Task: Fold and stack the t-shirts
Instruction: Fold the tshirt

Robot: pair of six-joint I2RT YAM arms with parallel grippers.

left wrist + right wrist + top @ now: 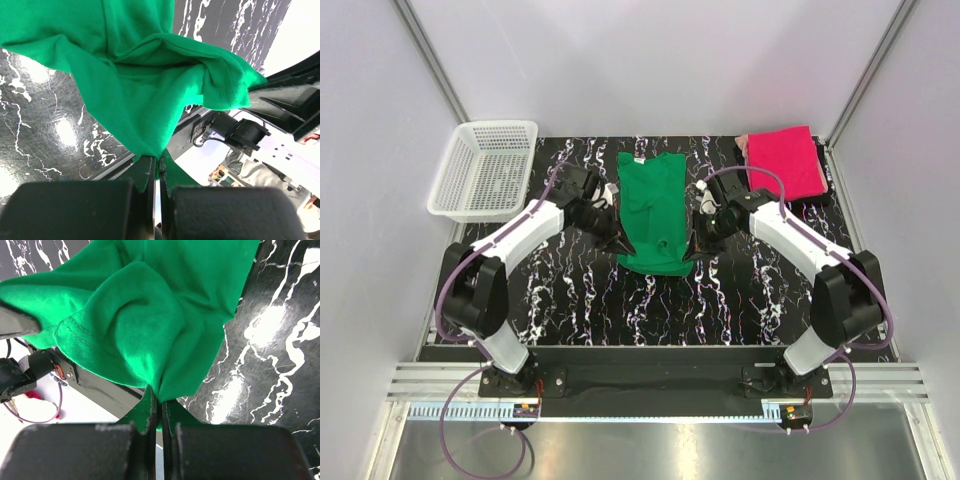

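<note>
The green t-shirt (655,205) lies lengthwise in the middle of the black marble table, folded narrow, its neck label at the far end. My left gripper (617,243) is shut on its near left corner, and my right gripper (694,245) is shut on its near right corner; both corners are raised. In the left wrist view the green cloth (145,95) is pinched between the jaws at my left gripper (159,167). The right wrist view shows the same cloth (145,325) bunched and clamped in my right gripper (160,407). The pink t-shirt (787,162) lies folded at the far right corner.
A white mesh basket (485,170) stands at the far left, partly off the table (590,300). White walls and metal posts close in the back and sides. The marble surface (280,350) shows beside the cloth.
</note>
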